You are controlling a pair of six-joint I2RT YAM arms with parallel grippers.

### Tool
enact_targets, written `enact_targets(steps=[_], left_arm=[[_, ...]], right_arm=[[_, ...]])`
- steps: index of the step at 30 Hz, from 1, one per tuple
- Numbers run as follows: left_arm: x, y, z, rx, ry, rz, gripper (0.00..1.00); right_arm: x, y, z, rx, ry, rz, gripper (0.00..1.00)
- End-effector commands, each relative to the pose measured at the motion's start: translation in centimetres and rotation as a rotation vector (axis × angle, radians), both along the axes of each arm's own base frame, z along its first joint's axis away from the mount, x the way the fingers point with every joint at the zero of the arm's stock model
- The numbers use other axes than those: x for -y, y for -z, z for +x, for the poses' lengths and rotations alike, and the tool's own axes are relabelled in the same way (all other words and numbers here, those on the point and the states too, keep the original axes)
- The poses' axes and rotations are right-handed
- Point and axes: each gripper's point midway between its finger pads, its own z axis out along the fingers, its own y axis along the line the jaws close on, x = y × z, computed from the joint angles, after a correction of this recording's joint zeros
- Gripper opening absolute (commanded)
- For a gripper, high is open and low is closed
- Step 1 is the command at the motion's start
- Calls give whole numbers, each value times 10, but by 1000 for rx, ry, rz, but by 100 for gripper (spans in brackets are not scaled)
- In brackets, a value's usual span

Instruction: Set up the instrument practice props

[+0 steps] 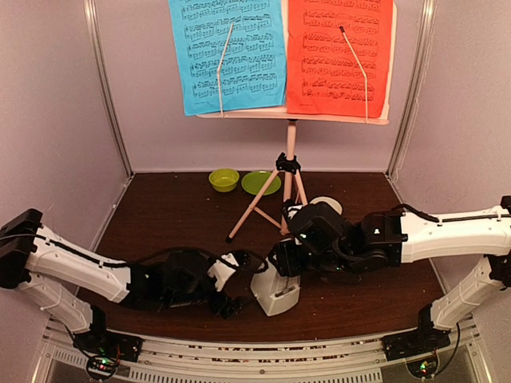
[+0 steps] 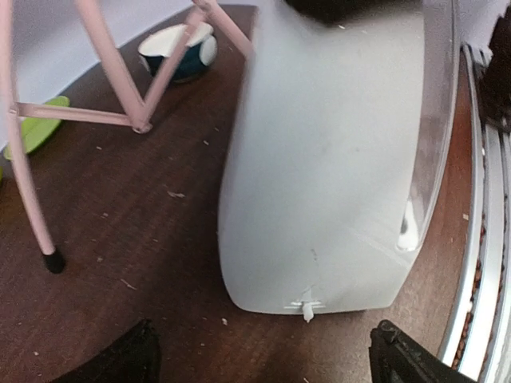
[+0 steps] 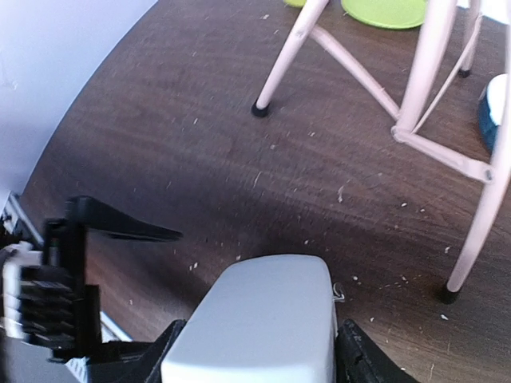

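Note:
The white pyramid metronome point(image 1: 275, 293) is near the table's front, tilted, between both grippers. My right gripper point(image 1: 286, 267) is shut on its narrow end, with a finger on each side point(image 3: 257, 355). My left gripper point(image 1: 233, 281) is open just left of it. In the left wrist view the metronome's wide base point(image 2: 335, 183) faces the open left gripper point(image 2: 263, 363) without touching the fingers. The pale pink music stand point(image 1: 291, 152) stands at the back on tripod legs. It holds the blue page point(image 1: 227, 52) and the red page point(image 1: 339, 56).
A green bowl point(image 1: 223, 179) and a green plate point(image 1: 259, 183) sit at the back by the stand's legs. A small white bowl with a dark rim point(image 1: 327, 205) is behind the right gripper. A tripod foot point(image 2: 53, 261) is close to the metronome's left.

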Motion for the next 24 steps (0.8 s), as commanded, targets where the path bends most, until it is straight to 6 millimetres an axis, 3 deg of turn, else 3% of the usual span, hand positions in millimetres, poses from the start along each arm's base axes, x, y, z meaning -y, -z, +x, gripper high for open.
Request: enact_targets(steps=[1, 6, 11, 14, 20, 24], left_arm=[[-32, -31, 29, 46, -245, -63, 96], [-65, -55, 47, 57, -461, -119, 98], [-91, -70, 52, 44, -586, -184, 98], [-98, -70, 50, 26, -601, -190, 98], [-114, -67, 44, 1, -619, -204, 98], [-123, -70, 43, 2, -630, -223, 98]], right_arm=[[-3, -48, 16, 90, 211, 120, 16], [-13, -38, 7, 51, 283, 125, 19], [-22, -28, 3, 15, 404, 84, 22], [-30, -14, 0, -7, 466, 20, 22], [-41, -18, -2, 61, 544, -100, 34], [-44, -10, 0, 71, 578, -97, 41]])
